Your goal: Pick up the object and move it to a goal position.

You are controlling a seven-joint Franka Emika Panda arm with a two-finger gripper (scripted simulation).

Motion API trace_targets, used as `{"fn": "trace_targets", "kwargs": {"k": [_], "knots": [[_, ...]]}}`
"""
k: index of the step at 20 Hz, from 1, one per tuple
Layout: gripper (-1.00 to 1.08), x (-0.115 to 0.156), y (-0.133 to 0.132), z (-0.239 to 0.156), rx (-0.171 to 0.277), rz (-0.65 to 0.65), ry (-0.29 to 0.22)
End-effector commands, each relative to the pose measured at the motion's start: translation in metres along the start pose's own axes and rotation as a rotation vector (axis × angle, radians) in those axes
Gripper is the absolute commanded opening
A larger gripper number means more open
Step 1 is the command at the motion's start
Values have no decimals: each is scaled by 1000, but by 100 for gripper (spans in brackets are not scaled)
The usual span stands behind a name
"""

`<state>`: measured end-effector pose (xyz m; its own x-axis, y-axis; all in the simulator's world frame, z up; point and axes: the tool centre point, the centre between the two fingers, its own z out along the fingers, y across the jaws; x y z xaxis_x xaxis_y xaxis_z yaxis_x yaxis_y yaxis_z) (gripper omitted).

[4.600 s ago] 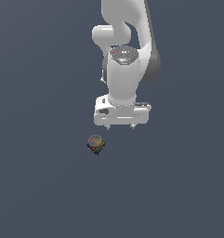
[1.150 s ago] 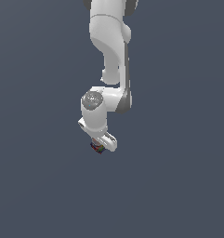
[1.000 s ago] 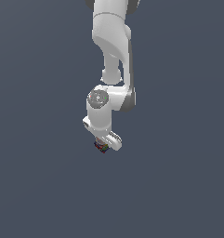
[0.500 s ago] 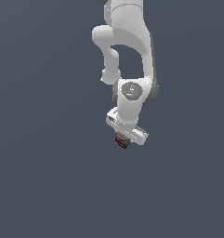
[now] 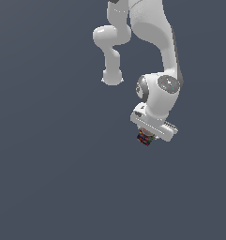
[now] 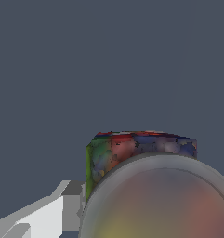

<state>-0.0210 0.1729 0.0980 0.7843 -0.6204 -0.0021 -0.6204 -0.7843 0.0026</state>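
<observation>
Everywhere around the arm [image 5: 152, 51] the surroundings are one flat, plain slate-grey field, with no edge, wall or seam to tell bench from room. The white arm reaches down from the top toward the exterior view's right. Its end effector [image 5: 146, 137] is clenched on the object [image 5: 143, 138], which shows as a small dark, red-and-blue patch just under the white hand. In the wrist view the object [image 6: 146, 181] is in the lower half of the frame: a round grey-tan top with green, red and blue sides, beside a white finger [image 6: 43, 216].
</observation>
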Motion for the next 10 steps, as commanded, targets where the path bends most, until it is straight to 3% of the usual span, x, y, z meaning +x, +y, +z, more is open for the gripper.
{"fn": "trace_targets", "kwargs": {"k": [1, 10], "knots": [[-100, -12, -13, -5, 3, 3, 2], [-100, -28, -32, -9, 3, 3, 2]]}}
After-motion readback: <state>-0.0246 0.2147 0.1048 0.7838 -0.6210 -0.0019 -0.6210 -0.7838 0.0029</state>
